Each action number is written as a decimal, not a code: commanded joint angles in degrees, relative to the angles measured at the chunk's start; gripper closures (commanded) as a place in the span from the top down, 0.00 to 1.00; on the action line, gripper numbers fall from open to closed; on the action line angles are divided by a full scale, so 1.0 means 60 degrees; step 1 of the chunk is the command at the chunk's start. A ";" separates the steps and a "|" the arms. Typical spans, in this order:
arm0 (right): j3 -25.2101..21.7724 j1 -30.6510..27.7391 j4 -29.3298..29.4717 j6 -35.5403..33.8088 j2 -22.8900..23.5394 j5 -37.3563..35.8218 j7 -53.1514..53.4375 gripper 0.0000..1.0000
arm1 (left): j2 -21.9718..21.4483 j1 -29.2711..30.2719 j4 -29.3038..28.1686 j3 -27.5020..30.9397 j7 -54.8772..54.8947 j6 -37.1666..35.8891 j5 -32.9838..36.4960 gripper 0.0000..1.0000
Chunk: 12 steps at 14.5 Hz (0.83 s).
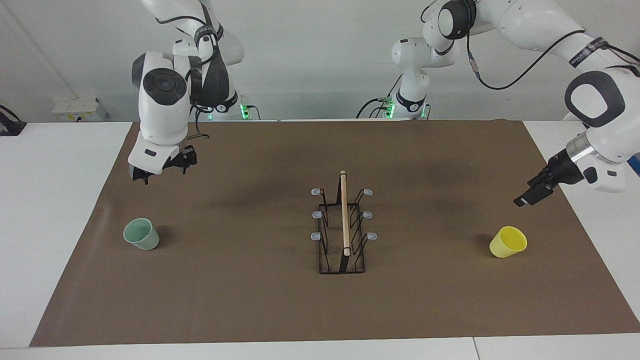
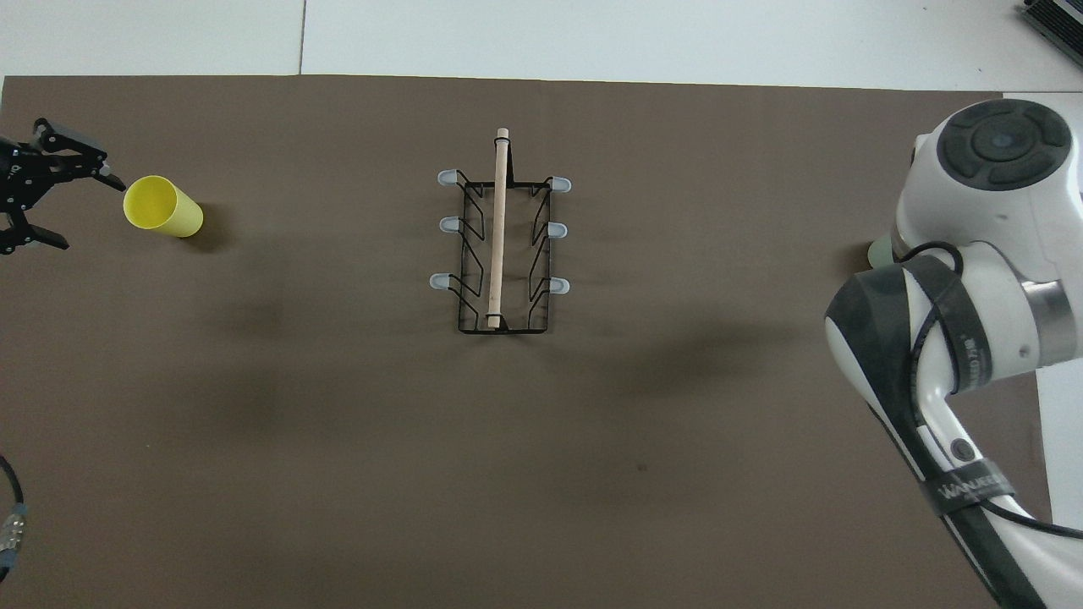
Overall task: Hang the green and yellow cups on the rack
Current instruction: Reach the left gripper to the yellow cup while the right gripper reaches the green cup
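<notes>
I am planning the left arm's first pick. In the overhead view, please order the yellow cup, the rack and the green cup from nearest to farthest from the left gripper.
From the left gripper:
1. Yellow cup, standing upright just beside the gripper, at the left arm's end.
2. Rack, mid-table.
3. Green cup, at the right arm's end, mostly hidden under the right arm.

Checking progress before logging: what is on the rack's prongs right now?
Nothing. All six grey-capped prongs on the rack are bare in both views. The yellow cup and green cup sit on the brown mat, apart from it. No prong is hidden.
</notes>
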 commanded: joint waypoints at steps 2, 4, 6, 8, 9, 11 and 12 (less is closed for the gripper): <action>0.0011 0.0167 -0.1519 0.1505 -0.0251 -0.1769 -0.0726 1.00 | 0.1350 0.0222 0.1140 0.0442 -0.2549 0.0296 -0.1149 1.00; 0.0011 0.0182 -0.1669 0.1887 -0.0311 -0.1947 -0.1061 1.00 | 0.1833 0.0559 0.1139 0.0662 -0.3284 0.0488 -0.1927 1.00; 0.0011 0.0066 -0.1741 0.1743 -0.0325 -0.1948 -0.1311 1.00 | 0.1995 0.0663 0.1009 0.0678 -0.4074 0.1174 -0.2207 1.00; 0.0011 0.0080 -0.1815 0.1246 -0.0224 -0.2427 -0.3089 1.00 | 0.2359 0.1099 0.0905 0.0678 -0.4631 0.1354 -0.2893 1.00; 0.0011 0.0137 -0.1888 0.1273 -0.0223 -0.3069 -0.3955 1.00 | 0.2565 0.1247 0.0949 0.0678 -0.4852 0.1426 -0.3085 1.00; 0.0011 0.0211 -0.1961 0.1346 -0.0064 -0.3834 -0.4839 1.00 | 0.2728 0.1322 0.0731 0.0678 -0.5160 0.1878 -0.3509 1.00; 0.0011 0.0371 -0.1947 0.1535 0.0112 -0.4243 -0.5046 1.00 | 0.2728 0.1366 0.0439 0.0707 -0.5423 0.2055 -0.4107 1.00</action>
